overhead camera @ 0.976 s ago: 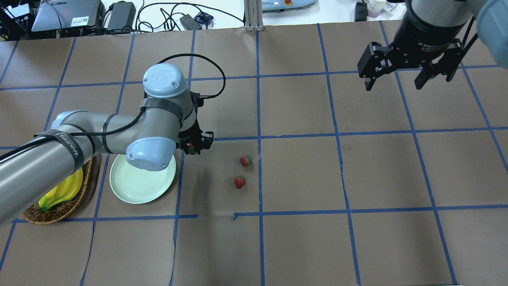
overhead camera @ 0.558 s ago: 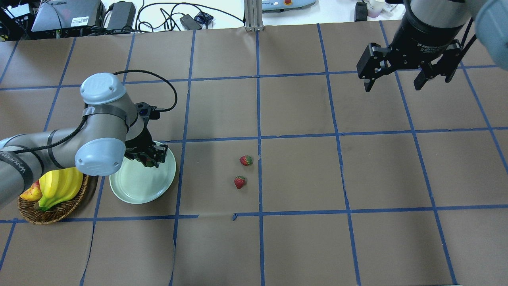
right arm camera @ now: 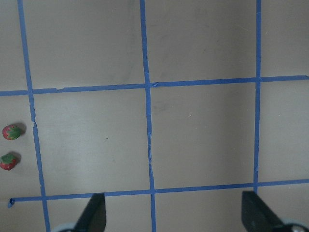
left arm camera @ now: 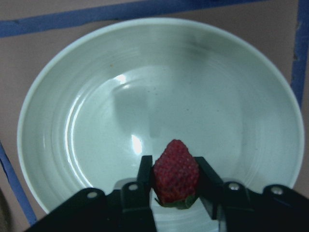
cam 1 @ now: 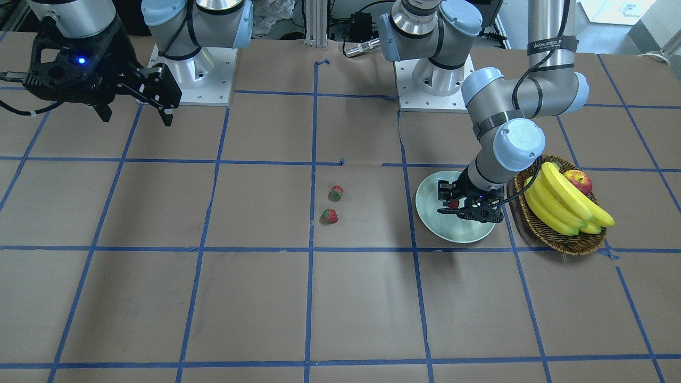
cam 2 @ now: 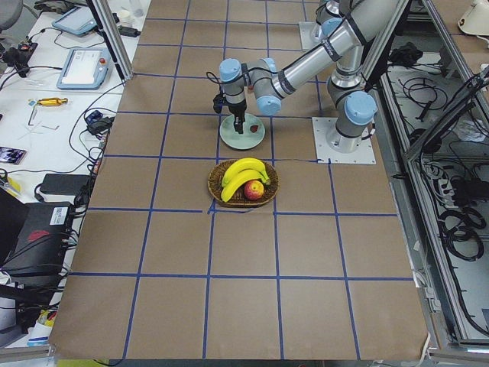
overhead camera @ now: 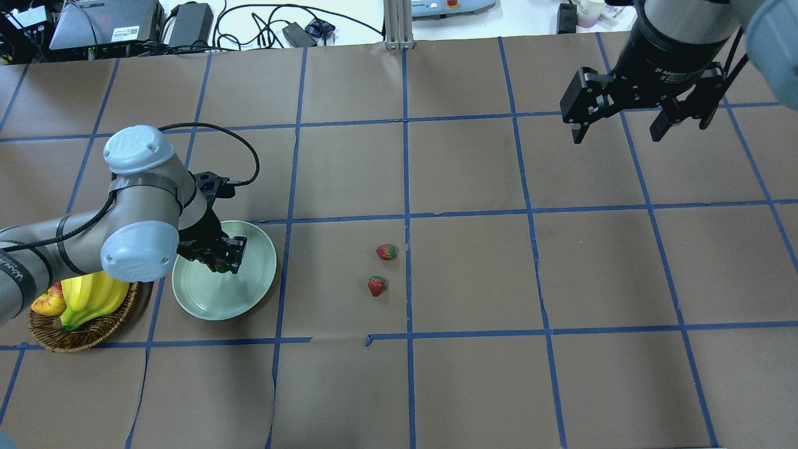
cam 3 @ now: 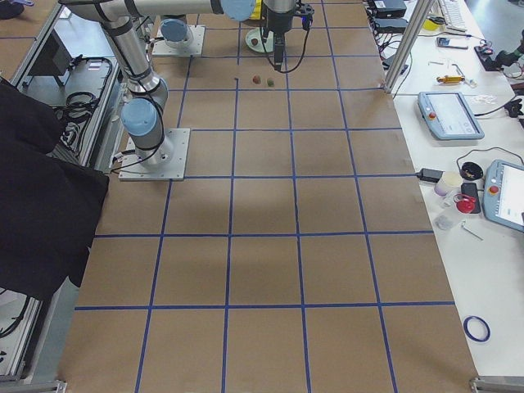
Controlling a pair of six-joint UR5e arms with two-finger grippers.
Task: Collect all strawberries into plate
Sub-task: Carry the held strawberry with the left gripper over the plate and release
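Observation:
My left gripper [overhead camera: 224, 259] is opening around a red strawberry [left arm camera: 176, 169] and hangs over the pale green plate [overhead camera: 224, 296], a little above its inner surface [left arm camera: 145, 96]. The front-facing view shows the same gripper [cam 1: 453, 205] over the plate [cam 1: 452, 230]. Two more strawberries [overhead camera: 386, 252] [overhead camera: 376, 286] lie on the brown paper to the right of the plate, near the middle blue tape line, and also show in the right wrist view [right arm camera: 11, 132] [right arm camera: 8, 161]. High at the far right, my right gripper [overhead camera: 617, 132] stands open and holds nothing.
A wicker basket [overhead camera: 81, 335] with bananas [overhead camera: 93, 294] and an apple [overhead camera: 48, 303] sits just left of the plate, partly under my left arm. Blue tape lines grid the brown paper. Cables and devices lie beyond the table's far edge.
My left arm has swung to the left with the strawberry, from just right of the plate to over it. The right gripper has hardly moved.

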